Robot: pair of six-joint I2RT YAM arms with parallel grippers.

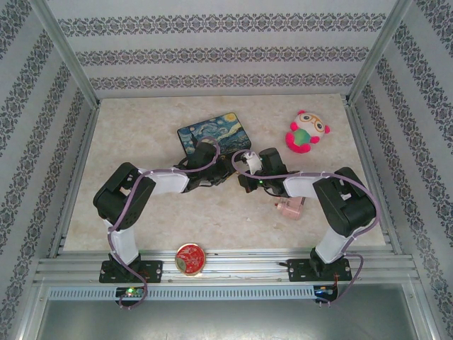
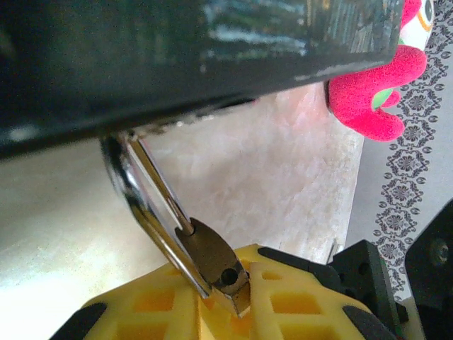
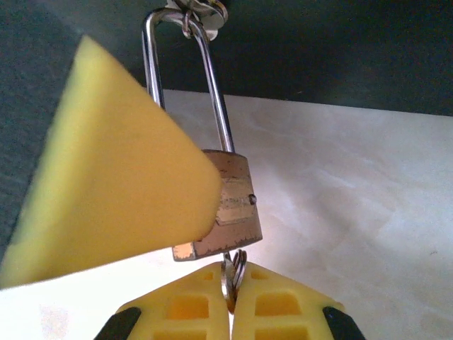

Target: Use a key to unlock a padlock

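At the table's middle, just at 6 o'clock of the painted box, you have the padlock held, with the left gripper clenched on its brass body. At 6 o'clock of that body the key meets the keyhole, pinched tight by the right gripper. The shackle rises toward 12 o'clock, its visible leg seated in the body. By my judgement you have the key in; the lock is already open, one shackle leg free.
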